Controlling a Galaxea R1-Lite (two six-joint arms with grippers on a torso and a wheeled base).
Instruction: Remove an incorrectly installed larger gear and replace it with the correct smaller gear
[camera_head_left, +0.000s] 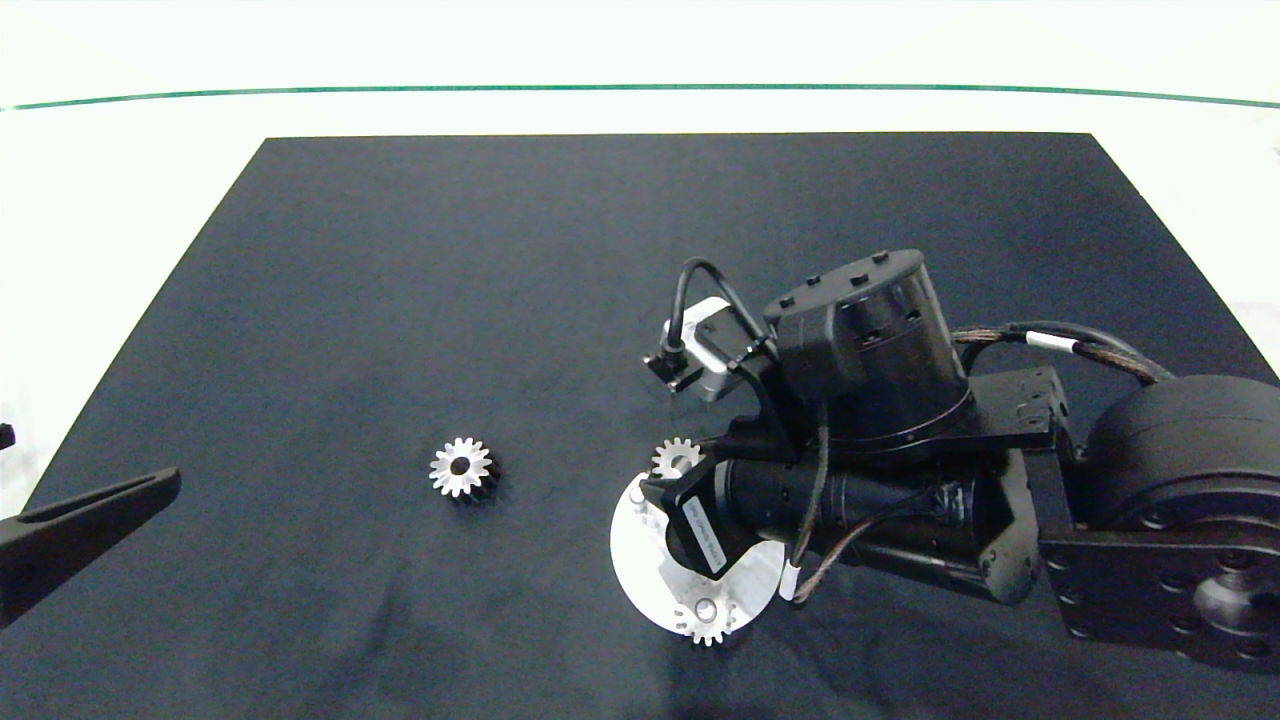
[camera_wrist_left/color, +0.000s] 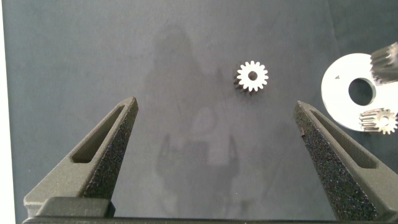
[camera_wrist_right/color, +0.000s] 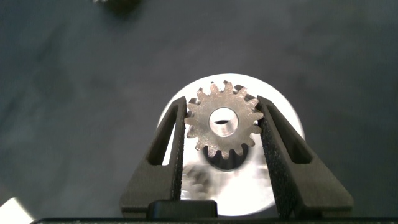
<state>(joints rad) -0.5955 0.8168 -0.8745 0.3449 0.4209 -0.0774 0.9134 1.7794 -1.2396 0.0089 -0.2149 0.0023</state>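
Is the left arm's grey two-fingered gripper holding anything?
No: the left gripper is open, its fingers spread over bare dark mat.

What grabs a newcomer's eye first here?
The right pincer over the white disc, clamped on a silver gear. Next, the lone gear on the dark mat, left of the disc. The left pincer hangs open at the mat's left edge.

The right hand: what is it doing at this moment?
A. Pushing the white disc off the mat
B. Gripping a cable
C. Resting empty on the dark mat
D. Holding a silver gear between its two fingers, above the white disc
D: in the right wrist view the right hand has a finger on each side of a silver gear, with the white disc right behind it.
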